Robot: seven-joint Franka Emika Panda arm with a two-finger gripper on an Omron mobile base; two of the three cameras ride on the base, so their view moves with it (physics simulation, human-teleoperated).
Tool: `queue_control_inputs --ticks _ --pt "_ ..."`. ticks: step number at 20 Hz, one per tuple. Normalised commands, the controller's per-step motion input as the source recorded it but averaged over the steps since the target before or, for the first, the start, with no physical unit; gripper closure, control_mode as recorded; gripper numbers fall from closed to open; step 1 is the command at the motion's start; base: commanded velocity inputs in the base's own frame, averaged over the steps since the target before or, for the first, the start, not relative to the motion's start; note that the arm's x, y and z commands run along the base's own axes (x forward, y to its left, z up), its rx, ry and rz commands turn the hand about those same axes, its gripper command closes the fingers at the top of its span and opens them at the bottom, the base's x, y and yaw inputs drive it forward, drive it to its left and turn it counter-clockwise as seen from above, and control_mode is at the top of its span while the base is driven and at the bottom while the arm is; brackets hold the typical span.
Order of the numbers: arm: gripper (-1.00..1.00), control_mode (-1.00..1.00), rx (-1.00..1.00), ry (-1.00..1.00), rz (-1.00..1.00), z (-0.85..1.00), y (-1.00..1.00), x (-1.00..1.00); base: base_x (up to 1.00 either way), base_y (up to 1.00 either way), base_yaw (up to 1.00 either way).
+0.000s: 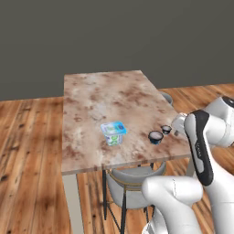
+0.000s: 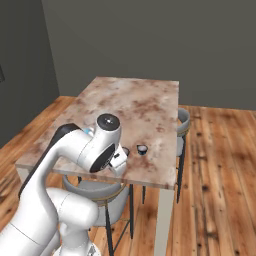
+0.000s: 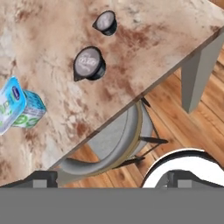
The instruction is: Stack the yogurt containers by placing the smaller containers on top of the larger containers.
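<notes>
Fingertips (image 3: 43, 178) are standing wide apart with nothing between them, the gripper (image 3: 111, 179) hanging above the near edge of the marble table (image 1: 105, 91), over a grey chair (image 3: 109, 140) tucked beneath it. On the tabletop, the light-blue tub (image 1: 113, 132) is sitting upright near the near edge, about midway along it. Toward the near right corner, the larger dark cup (image 1: 155, 136) is resting apart from the tub, and the smaller dark cup (image 1: 166, 129) is sitting just beside it, closer to the right edge. Neither cup is touching the tub.
</notes>
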Motion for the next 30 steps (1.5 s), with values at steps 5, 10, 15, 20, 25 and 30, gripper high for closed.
queue_control_inputs --ticks 5,10,15,20,25,30 --pt "-1.0 -1.0 0.0 -0.02 0.0 -0.21 0.0 0.26 0.0 0.0 0.0" --pt "-1.0 -1.0 0.0 0.0 0.0 -0.17 0.0 0.24 0.0 0.0 0.0" --pt "-1.0 -1.0 0.0 0.0 0.0 -0.13 0.0 0.25 0.0 0.0 0.0" --pt "-1.0 -1.0 0.02 0.0 0.0 -0.13 0.0 0.23 0.0 0.0 0.0" --pt "-1.0 -1.0 0.05 0.0 0.0 -0.11 0.0 0.19 0.0 0.0 0.0" --pt "-1.0 -1.0 0.08 0.0 0.0 -0.11 -0.01 0.22 0.0 0.0 0.0"
